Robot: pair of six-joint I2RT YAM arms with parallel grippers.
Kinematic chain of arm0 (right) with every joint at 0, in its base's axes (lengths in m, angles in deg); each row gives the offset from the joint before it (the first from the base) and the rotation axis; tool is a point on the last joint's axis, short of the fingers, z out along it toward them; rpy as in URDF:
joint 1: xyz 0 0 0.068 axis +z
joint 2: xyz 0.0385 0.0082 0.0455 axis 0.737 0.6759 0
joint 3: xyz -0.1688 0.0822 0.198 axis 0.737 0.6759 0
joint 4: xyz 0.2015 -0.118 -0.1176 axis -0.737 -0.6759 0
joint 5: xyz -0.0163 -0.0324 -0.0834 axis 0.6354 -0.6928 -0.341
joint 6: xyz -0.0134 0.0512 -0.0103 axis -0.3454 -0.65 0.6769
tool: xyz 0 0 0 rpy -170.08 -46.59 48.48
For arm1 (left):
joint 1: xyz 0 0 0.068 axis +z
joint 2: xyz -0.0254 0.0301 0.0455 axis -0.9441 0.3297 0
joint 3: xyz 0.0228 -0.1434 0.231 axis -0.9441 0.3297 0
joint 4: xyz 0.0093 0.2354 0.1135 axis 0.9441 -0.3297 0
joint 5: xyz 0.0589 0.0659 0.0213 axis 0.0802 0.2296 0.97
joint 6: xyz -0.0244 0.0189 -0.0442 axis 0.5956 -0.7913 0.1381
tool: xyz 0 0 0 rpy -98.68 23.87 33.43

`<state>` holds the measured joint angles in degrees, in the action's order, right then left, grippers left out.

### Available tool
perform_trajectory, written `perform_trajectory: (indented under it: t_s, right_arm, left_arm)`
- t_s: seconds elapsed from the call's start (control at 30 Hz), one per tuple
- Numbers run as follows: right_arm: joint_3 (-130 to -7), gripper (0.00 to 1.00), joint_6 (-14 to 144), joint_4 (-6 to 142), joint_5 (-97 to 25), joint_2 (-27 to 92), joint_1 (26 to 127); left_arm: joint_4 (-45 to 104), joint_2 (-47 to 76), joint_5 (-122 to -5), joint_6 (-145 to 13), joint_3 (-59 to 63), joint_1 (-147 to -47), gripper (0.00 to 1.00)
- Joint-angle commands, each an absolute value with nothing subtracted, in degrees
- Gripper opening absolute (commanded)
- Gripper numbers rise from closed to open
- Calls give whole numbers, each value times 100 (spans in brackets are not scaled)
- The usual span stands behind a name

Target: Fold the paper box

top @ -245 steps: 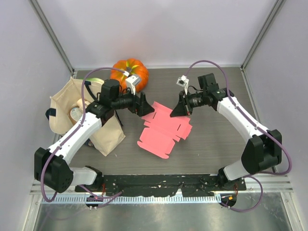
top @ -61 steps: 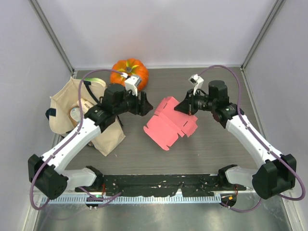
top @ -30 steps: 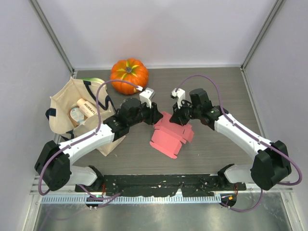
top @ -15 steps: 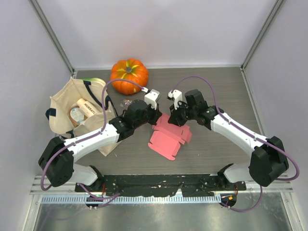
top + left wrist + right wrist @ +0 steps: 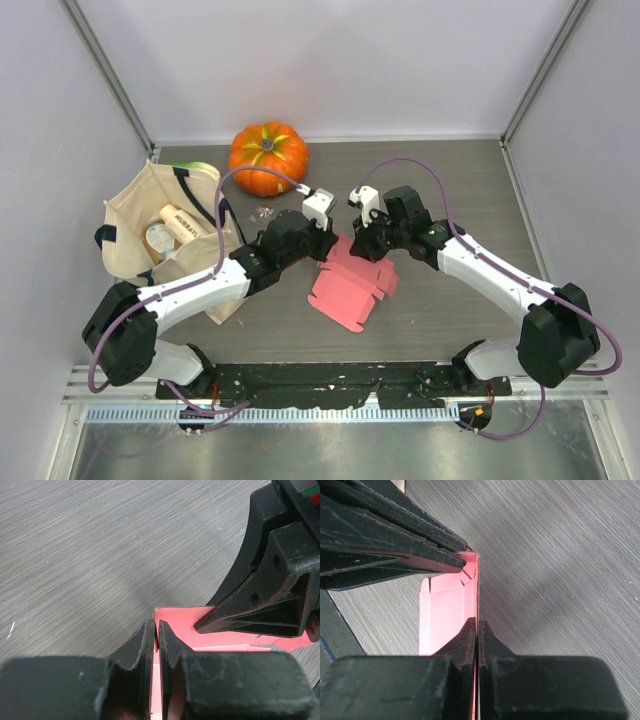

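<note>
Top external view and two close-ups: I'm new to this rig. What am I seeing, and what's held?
The overhead picture looks down on two white robot arms bolted at the near edge of the table. The close-ups come from a camera on each wrist, looking along its own black fingers. On the table lie an orange pumpkin, a beige tote bag and the pink paper box. The left pincer and the right pincer are both shut on the box's upturned far edge.
</note>
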<state>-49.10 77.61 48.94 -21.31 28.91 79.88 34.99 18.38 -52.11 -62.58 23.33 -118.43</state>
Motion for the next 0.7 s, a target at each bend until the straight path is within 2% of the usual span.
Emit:
perform_trajectory:
  t_s: [0.0, 0.1, 0.13, 0.17, 0.27, 0.33, 0.47, 0.67]
  right_arm:
    - [-5044, 1, 7798, 5170, -2056, 2657, 8008]
    - [-5053, 1, 7702, 5179, -2091, 2665, 8026]
    - [-5044, 4, 7580, 5214, -2404, 2674, 8034]
    - [-5096, 19, 7396, 5214, -2730, 2692, 8043]
    - [-5621, 53, 6140, 4488, -4617, 2928, 8043]
    - [-5948, 66, 5103, 3556, -5296, 3095, 8017]
    - [-6607, 69, 3838, 2736, -6218, 3333, 7999]
    - [-7197, 69, 2587, 2138, -6117, 3369, 8026]
  left_arm:
    - [3654, 1877, -5233, -6365, 2242, -11892, 9]
    - [3732, 1850, -5119, -6409, 2277, -11909, 3]
    - [3802, 1824, -4971, -6453, 2312, -11918, 0]
    - [4021, 1815, -4847, -6471, 2425, -11970, 0]
    - [4635, 1736, -4136, -6497, 2741, -12085, 0]
    - [4944, 1710, -3898, -6454, 2987, -12111, 0]
    - [5551, 1788, -3660, -6357, 3217, -12120, 0]
    - [5772, 1850, -3484, -6427, 3296, -12182, 0]
